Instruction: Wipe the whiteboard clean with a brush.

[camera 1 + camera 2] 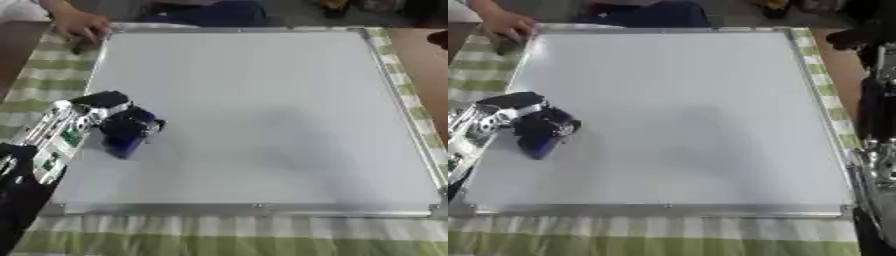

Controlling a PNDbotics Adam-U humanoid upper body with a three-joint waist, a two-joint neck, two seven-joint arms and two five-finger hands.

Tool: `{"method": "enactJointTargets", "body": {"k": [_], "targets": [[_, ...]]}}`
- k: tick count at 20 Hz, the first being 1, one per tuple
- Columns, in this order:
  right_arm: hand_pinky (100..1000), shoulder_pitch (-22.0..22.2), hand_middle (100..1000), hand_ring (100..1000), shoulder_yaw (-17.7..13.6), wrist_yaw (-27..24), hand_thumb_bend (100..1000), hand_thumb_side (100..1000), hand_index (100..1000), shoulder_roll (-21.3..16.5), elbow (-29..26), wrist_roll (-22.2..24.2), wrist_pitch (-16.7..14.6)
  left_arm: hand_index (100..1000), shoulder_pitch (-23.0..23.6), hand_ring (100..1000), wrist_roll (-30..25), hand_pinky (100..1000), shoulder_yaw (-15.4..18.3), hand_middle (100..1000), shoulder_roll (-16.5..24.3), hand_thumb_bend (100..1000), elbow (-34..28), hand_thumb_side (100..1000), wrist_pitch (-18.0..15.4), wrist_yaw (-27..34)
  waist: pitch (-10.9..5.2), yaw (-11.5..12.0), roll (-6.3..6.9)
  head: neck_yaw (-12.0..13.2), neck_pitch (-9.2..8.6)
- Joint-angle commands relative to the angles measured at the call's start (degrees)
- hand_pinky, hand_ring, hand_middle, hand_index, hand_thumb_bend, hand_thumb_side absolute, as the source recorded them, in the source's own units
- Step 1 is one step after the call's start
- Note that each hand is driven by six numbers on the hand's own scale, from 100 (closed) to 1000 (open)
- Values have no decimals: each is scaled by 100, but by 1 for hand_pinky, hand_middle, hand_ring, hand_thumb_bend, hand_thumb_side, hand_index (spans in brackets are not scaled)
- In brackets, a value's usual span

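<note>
Blue and blurred, one brush (125, 141) sits on the left part of the single whiteboard (262, 115), its shape hard to make out under the left hand (109, 117), whose fingers curl around it. The right hand shows, cut off at the right edge. A person's hand (80, 25) touches the whiteboard's far left corner, above a green-striped cloth (219, 240).

White whiteboard (262, 115) flat, wiped clean, blue brush (124, 141) on its left side
</note>
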Motion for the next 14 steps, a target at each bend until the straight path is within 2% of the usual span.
{"method": "enactJointTargets", "body": {"k": [1,3,6,14], "targets": [[709,-40,477,620,-4,2,100,911,495,-76,-114,-33,4,183,-4,515,-72,446,-73,280,-4,198,8,862,-28,-29,-87,-12,-8,9,-56],[710,-40,477,620,-1,1,100,911,495,-76,-114,-34,5,178,-3,513,-67,444,-70,277,-9,152,11,840,-25,-21,-86,-12,-10,10,-57],[710,-44,477,620,-2,-9,100,912,495,-76,-114,-46,2,172,-4,510,-77,440,-84,274,-17,184,8,798,-44,8,-84,-13,-14,12,-63],[711,-53,477,620,7,-79,100,913,493,-74,-114,-34,8,156,-16,494,-122,423,-93,250,-46,128,40,692,-92,57,-77,-17,-18,17,-65]]}}
